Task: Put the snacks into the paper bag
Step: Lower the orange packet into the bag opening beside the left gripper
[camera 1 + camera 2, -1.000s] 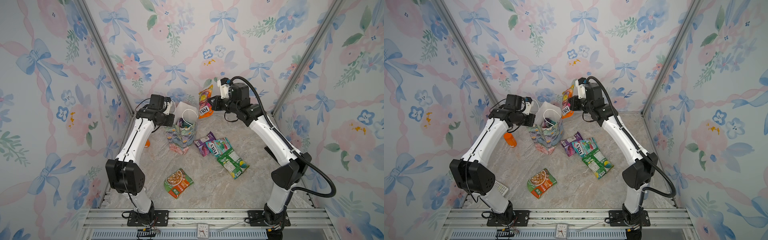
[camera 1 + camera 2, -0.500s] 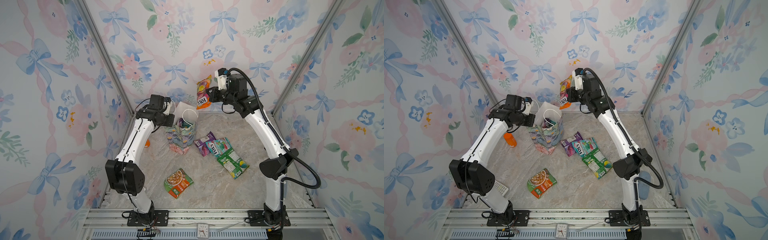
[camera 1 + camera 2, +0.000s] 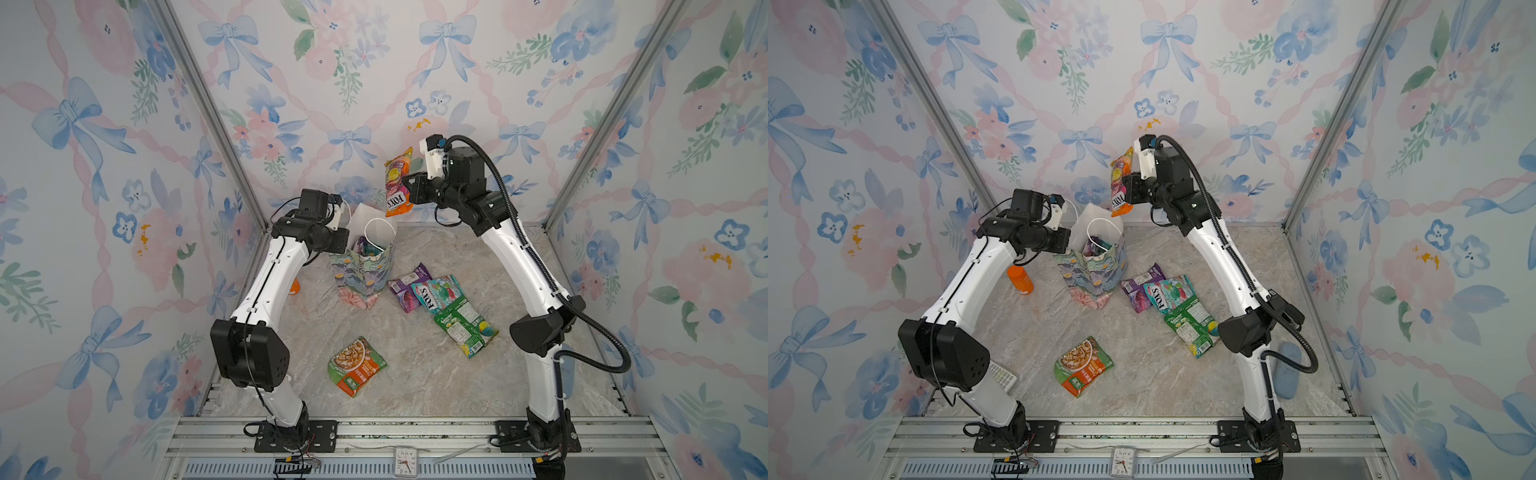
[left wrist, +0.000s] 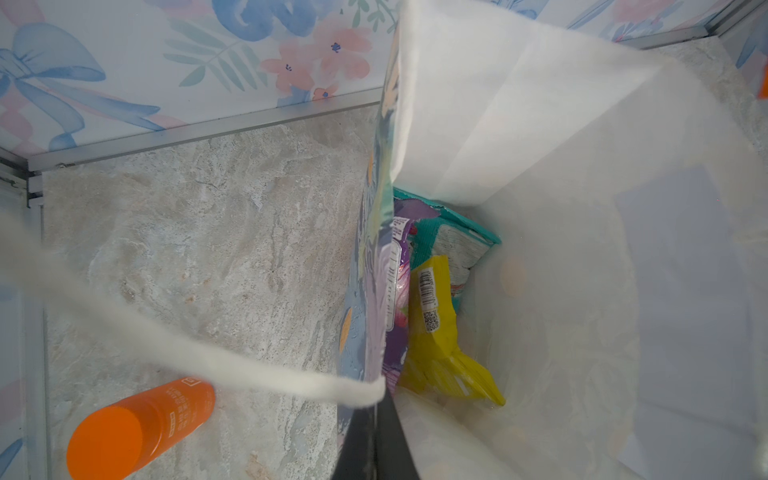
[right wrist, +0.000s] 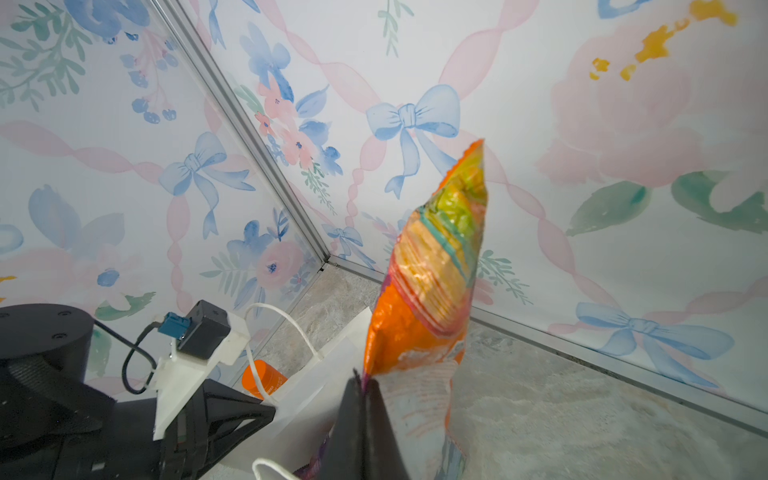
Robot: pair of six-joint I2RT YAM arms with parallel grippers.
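At least 3 snacks [image 4: 436, 324] sit inside the paper bag [image 3: 365, 266]: purple, teal, yellow. R hand [image 5: 363, 380] pinches an orange packet [image 3: 397, 183] by its edge, above the bag's far side; can't tell if it's square over the mouth. L hand [image 4: 380, 401] is pressed shut on the bag's wall, prob. keeping it open.

Left to do: purple packet [image 3: 409, 286], teal packet [image 3: 440, 293] and green packet [image 3: 465, 328] beside the bag, noodle packet [image 3: 357, 365] in front of it.

Tabletop [image 3: 415, 395] is marbled grey-beige. Walls [image 3: 353, 83] have bow-and-flower paper. Orange bottle [image 3: 1020, 280] stands near the bag.
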